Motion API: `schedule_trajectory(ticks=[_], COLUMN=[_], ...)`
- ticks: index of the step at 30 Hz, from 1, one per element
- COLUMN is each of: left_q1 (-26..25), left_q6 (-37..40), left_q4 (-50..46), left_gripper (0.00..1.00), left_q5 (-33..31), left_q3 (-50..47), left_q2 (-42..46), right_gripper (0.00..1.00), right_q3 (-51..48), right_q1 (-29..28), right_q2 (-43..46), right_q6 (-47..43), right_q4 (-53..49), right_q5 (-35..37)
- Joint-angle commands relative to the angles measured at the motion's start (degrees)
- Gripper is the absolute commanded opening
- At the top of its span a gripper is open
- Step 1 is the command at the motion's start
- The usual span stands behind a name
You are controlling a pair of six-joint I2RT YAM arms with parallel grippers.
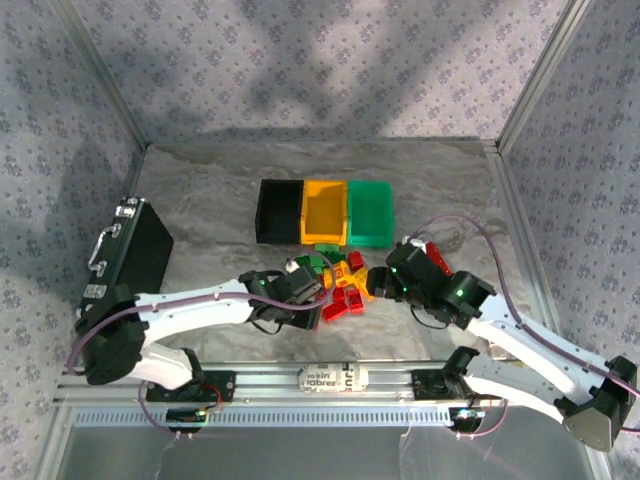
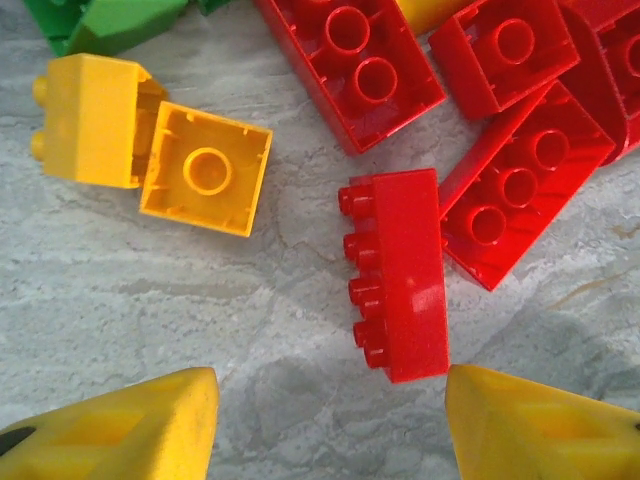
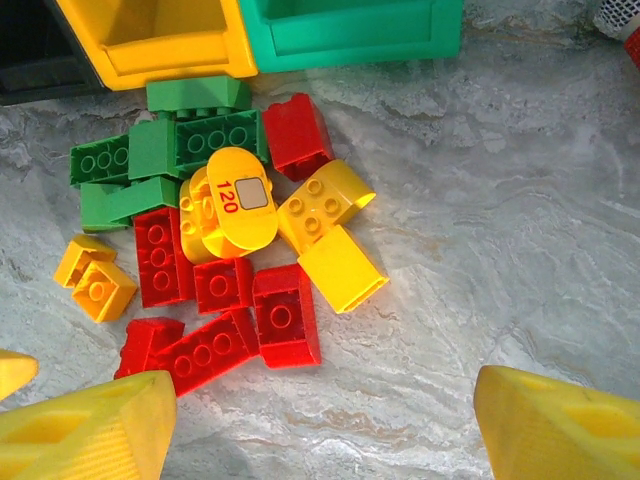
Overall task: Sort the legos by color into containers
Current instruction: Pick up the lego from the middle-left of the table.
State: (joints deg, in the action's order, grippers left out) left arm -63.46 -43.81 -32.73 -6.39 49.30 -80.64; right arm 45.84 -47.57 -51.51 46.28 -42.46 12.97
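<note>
While the left gripper point(image 2: 330, 435) hangs with its jaws apart and empty, the red brick point(image 2: 397, 275) lies on its side just ahead of the gap, long axis running straight away from the gripper, beside the other legos point(image 2: 350, 60)

Bare table point(image 3: 520, 250) right of legos point(image 3: 222, 262); containers point(image 1: 322, 237) wall far side.

Top cam overhead, wrist cams over legos point(image 3: 285, 315)

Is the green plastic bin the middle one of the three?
No, the yellow-orange plastic bin sits between the black plastic bin and the green plastic bin.
</note>
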Motion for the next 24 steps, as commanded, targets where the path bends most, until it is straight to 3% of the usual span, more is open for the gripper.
schedule_trajectory(ticks=[1,10,24], left_q1=[-0.4,-0.4,-0.3], left_q6=[0.5,1.8,0.4], left_q4=[1.3,0.2,1.3], left_gripper=[0.6,0.56,0.46], left_q5=[1.3,1.9,2.7], left_q3=[3.5,8.9,4.4], left_q2=[-2.2,-11.2,-11.4], right_gripper=[0.79,0.77,0.77], right_q3=[-1.6,-4.2,-7.3], right_q1=[-0.4,-0.3,0.3], right_q2=[1.5,1.8,2.5], right_q6=[2.6,3.5,4.0], right_q4=[-0.7,0.4,2.9], right_q5=[2.7,3.8,4.6])
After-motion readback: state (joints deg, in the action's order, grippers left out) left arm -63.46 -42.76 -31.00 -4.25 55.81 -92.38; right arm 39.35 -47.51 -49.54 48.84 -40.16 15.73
